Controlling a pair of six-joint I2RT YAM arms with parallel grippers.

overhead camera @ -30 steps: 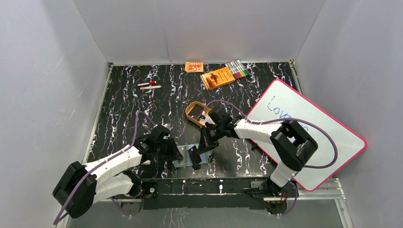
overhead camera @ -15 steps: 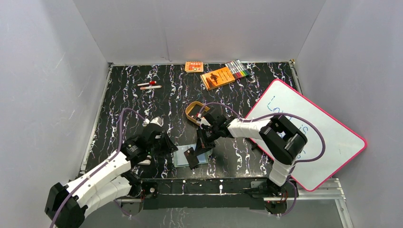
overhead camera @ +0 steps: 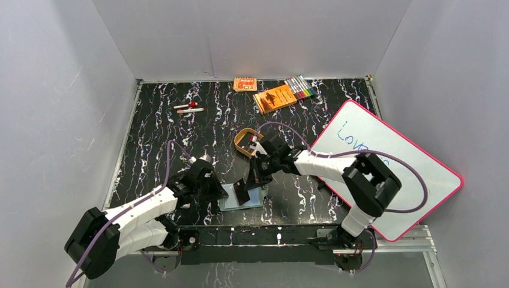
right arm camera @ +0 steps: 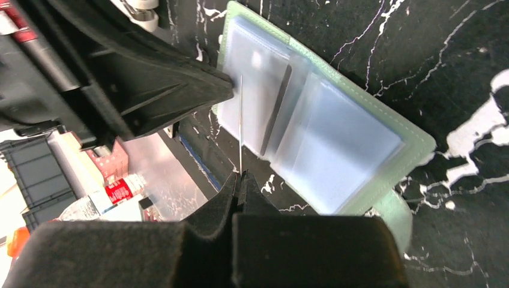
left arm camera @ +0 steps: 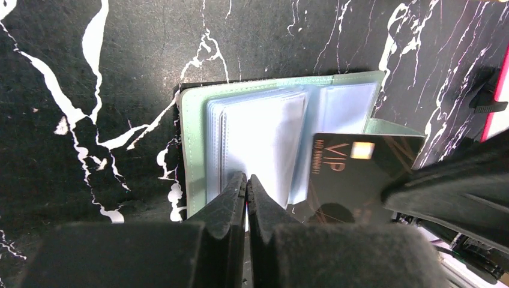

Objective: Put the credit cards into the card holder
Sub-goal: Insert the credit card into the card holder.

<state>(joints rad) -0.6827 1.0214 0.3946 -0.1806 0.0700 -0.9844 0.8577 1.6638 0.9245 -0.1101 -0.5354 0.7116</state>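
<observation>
A black, white-veined desk (overhead camera: pixel 156 132) is seen from above, with a pink-framed whiteboard (overhead camera: pixel 390 180) laid slanted over its right side. Both arms are bent in toward the near middle of the desk. There the card holder (left arm camera: pixel 258 138) is laid open and flat, its pale blue-grey pockets turned up and its snap tab stretched out to one side.

The left end effector (left arm camera: pixel 246 186) is seen with its fingers pressed together, the tips set against the near edge of the pocket leaves; whether a leaf is pinched cannot be told. The right end effector (right arm camera: pixel 240 177) is clamped on a dark credit card (left arm camera: pixel 354 174) marked "VIP", which is held on edge just above the open pockets. A tan oval tray (overhead camera: pixel 247 143) is found just behind the right wrist.
</observation>
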